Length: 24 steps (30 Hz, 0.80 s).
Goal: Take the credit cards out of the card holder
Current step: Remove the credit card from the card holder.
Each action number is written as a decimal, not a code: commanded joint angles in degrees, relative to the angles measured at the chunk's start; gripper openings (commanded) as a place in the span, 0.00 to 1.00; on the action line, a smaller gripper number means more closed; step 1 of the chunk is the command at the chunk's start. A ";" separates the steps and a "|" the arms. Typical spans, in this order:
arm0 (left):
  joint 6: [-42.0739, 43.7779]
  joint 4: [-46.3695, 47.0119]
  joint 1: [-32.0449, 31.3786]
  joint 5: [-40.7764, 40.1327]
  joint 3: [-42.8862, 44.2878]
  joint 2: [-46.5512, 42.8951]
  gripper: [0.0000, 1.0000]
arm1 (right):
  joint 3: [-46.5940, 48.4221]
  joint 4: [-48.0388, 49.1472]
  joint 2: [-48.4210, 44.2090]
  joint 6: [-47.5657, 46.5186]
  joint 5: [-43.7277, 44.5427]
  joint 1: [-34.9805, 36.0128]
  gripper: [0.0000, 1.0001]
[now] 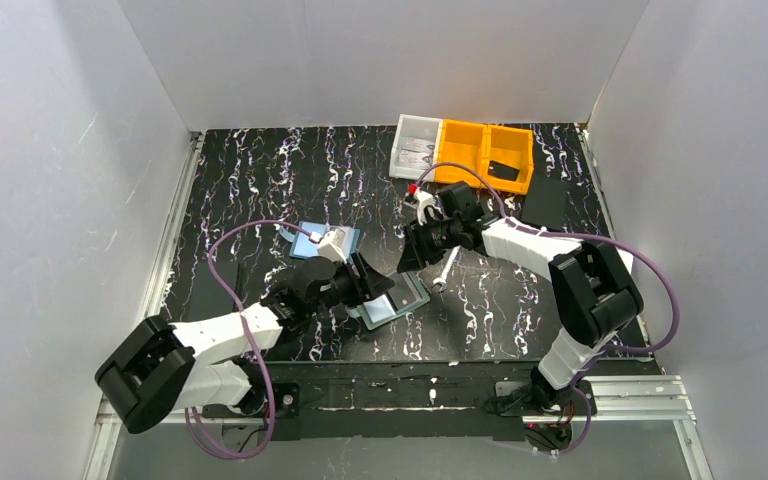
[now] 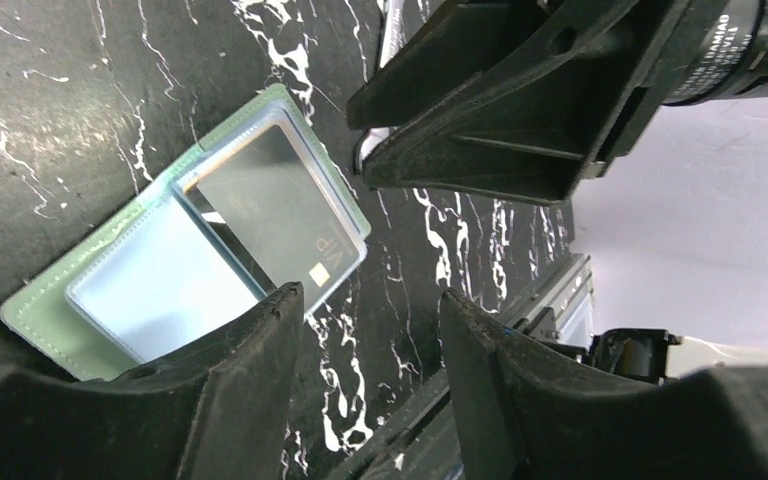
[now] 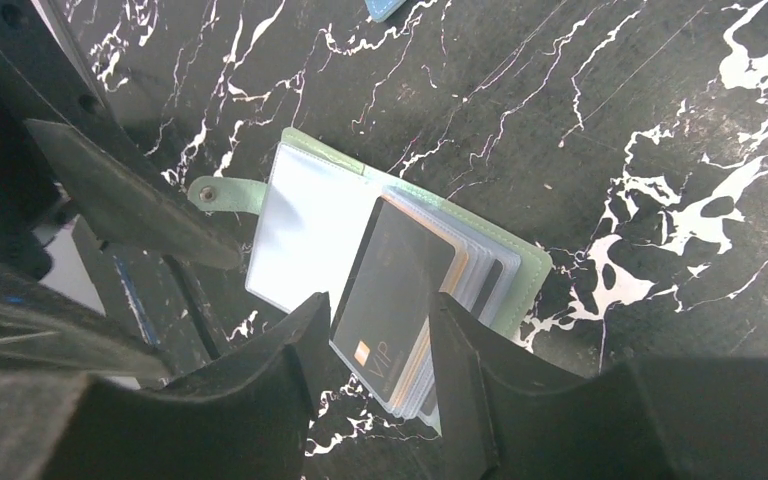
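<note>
Marbled table [image 3: 610,120], open card holder [image 3: 305,225], black card [image 3: 395,290] reading VIP

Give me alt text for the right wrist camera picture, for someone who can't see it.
An open sage-green card holder lies on the black marbled table, a black card uppermost in one panel. In the foreground, the two dark fingers of the right hand, spread apart, frame the card's lower end.
</note>
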 commanded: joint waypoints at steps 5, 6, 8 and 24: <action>-0.49 4.67 0.27 -3.92 1.17 7.93 0.44 | -0.75 1.79 2.18 3.03 -3.16 -0.54 0.42; -0.54 4.83 0.29 -3.76 1.53 8.97 0.44 | -0.86 1.74 2.35 3.04 -3.18 -0.54 0.39; -0.85 5.47 0.32 -3.56 1.94 10.57 0.43 | -0.92 1.34 2.66 2.84 -3.16 -0.54 0.36; -3.08 8.29 0.34 -0.20 3.17 16.98 0.41 | -1.00 -2.00 3.38 -0.94 1.27 -0.54 0.39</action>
